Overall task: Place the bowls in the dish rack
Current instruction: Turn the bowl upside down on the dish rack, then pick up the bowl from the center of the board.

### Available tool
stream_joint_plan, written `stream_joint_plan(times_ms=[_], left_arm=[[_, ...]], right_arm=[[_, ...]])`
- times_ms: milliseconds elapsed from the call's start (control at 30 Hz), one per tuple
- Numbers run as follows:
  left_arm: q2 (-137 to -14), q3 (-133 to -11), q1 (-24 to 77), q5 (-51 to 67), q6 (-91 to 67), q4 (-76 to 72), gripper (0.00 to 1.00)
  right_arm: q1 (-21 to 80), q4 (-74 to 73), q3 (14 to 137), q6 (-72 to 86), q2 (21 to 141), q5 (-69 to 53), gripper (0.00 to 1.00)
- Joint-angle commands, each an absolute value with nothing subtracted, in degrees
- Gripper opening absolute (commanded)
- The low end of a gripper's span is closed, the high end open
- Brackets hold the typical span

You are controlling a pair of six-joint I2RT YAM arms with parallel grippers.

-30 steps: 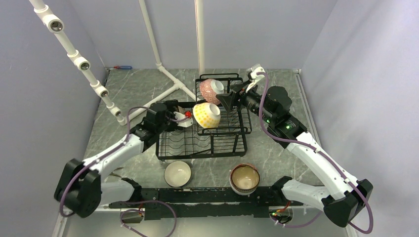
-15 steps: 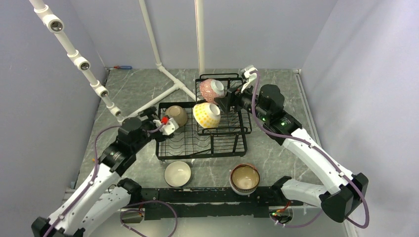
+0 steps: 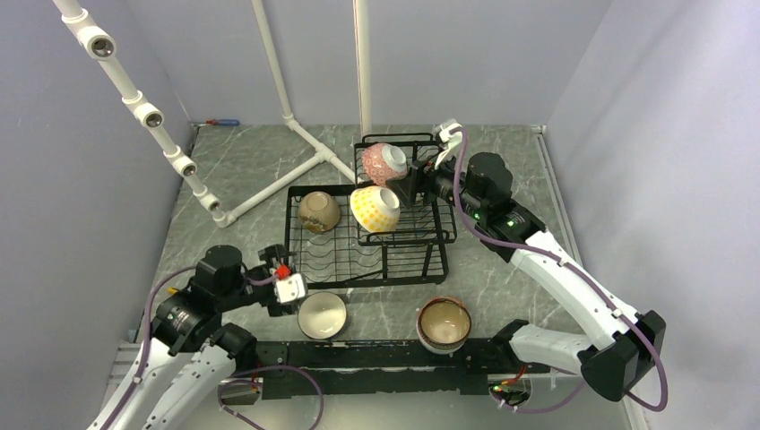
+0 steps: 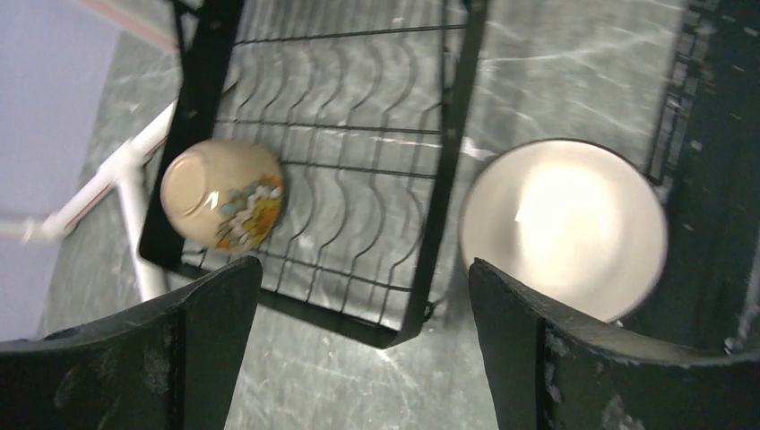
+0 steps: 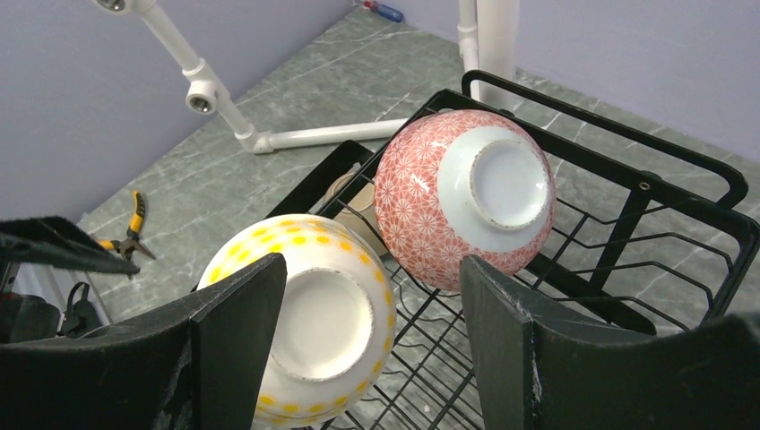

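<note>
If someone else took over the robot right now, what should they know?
The left gripper is open and empty, above the front edge of the rack, near the white bowl.
The right gripper is open and empty, facing the pink bowl and yellow bowl.
Done: those two lie in the raised basket, and the cream bowl is in the lower tray's far left corner.
Left: the white bowl and brown-rimmed bowl sit on the table in front of the rack.
</note>
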State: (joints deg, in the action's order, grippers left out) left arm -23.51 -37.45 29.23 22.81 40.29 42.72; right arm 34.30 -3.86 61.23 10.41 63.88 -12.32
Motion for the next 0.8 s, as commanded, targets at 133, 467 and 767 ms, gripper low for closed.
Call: stream_joint_plan(times_ms=[133, 467, 767], left_arm=[[-29.85, -37.29, 29.42, 41.96, 62.98, 56.59, 0.87], [-34.92, -37.71, 29.44, 46.47, 74.17, 62.85, 0.81], [-37.78, -35.41, 29.61, 50.19, 78.01, 60.49, 0.77]], right_arm=[[34.02, -2.58, 63.08, 10.97, 64.49, -13.67, 0.75], [33.98, -3.02, 63.34, 10.72, 64.83, -13.08, 0.75], [33.85, -3.24, 63.76, 10.82, 65.87, -13.23, 0.75]])
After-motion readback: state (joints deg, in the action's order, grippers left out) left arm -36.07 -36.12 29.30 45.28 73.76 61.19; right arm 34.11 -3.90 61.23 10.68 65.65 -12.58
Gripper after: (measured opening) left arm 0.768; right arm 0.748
